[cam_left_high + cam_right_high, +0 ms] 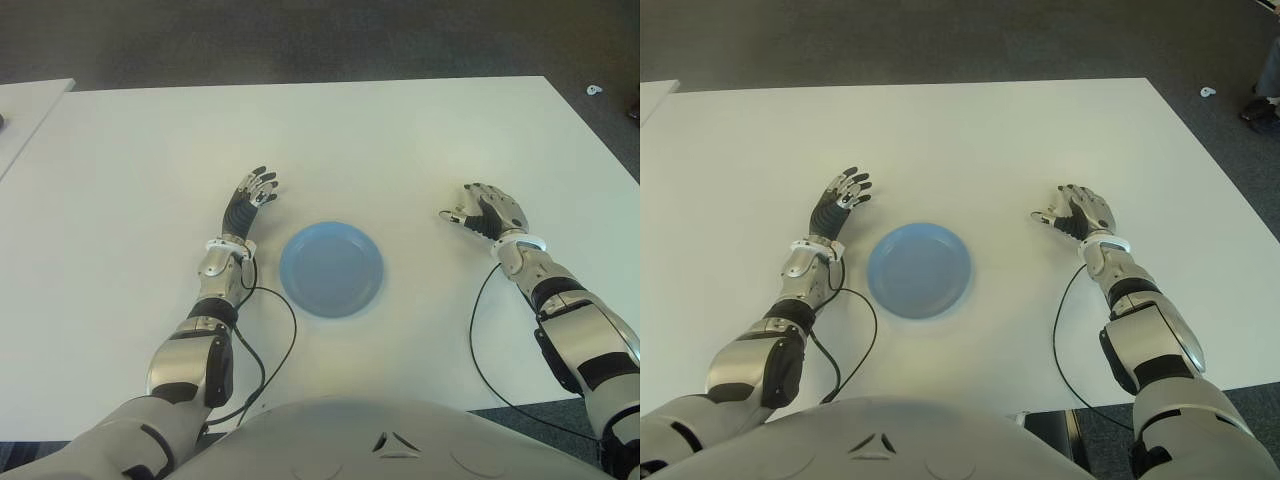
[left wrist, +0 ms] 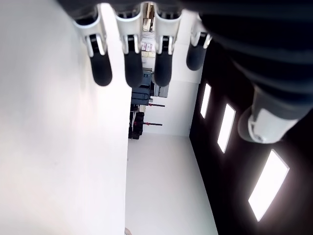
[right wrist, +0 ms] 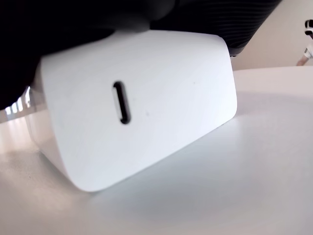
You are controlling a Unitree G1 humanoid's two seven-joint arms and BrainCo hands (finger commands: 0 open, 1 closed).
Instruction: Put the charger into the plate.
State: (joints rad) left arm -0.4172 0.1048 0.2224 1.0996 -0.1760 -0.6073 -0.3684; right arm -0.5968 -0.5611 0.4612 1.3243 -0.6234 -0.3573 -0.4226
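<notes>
Right hand (image 1: pixel 487 213) is closing to clamp the small, rigid, smooth charger (image 3: pixel 132 103), tilted on the table (image 1: pixel 400 130), by its flat sides; left hand (image 1: pixel 250 195) slack, beside the plate (image 1: pixel 331 269).

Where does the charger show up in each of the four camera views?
Left eye view: hidden under the right hand, right of the blue plate; only a white bit shows at the fingers.
Right eye view: likewise covered by the right hand, right of the plate.
Left wrist view: not in it.
Right wrist view: the charger fills the picture, tilted, one edge on the table.
Shared landmark: the blue plate, in both eye views.
</notes>
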